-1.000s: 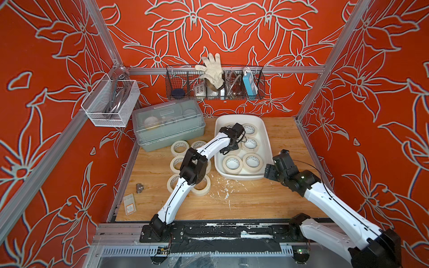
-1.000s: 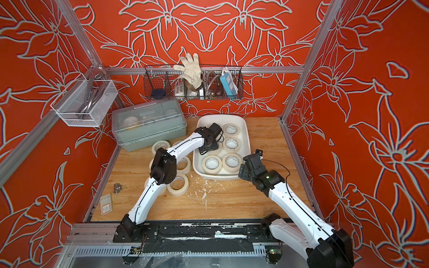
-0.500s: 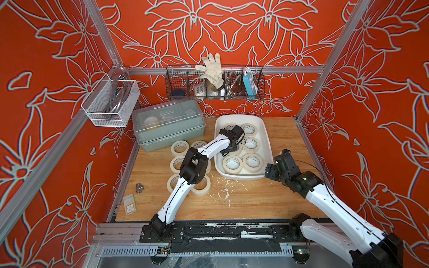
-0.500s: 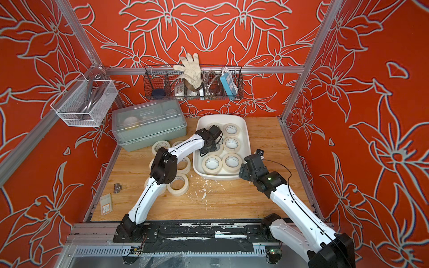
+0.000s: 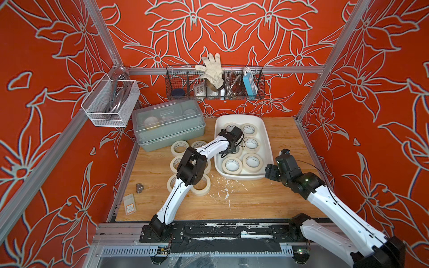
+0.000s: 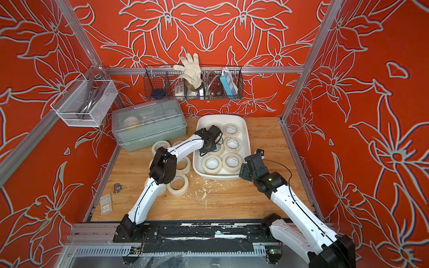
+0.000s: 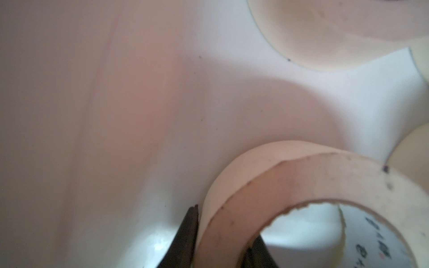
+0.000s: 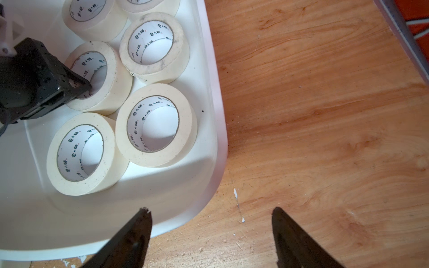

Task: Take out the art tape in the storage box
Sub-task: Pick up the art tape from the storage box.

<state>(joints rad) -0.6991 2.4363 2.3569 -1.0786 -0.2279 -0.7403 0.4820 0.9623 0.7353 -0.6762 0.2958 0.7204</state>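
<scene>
Cream tape roll (image 7: pixel 290 185) lying in the white storage box (image 7: pixel 116 116), left fingers (image 7: pixel 185 236) apart astride its wall. They should pinch firmly, then lift straight up clear of neighbouring rolls (image 8: pixel 185 130). Right fingers (image 8: pixel 130 239) apart at the box corner.

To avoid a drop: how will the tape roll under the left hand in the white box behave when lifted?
The roll is probably stiff: thick wound wall, white core. Probably light, being hollow. Its matte surface should hardly slip in the left hand, but on edge it could roll.
</scene>
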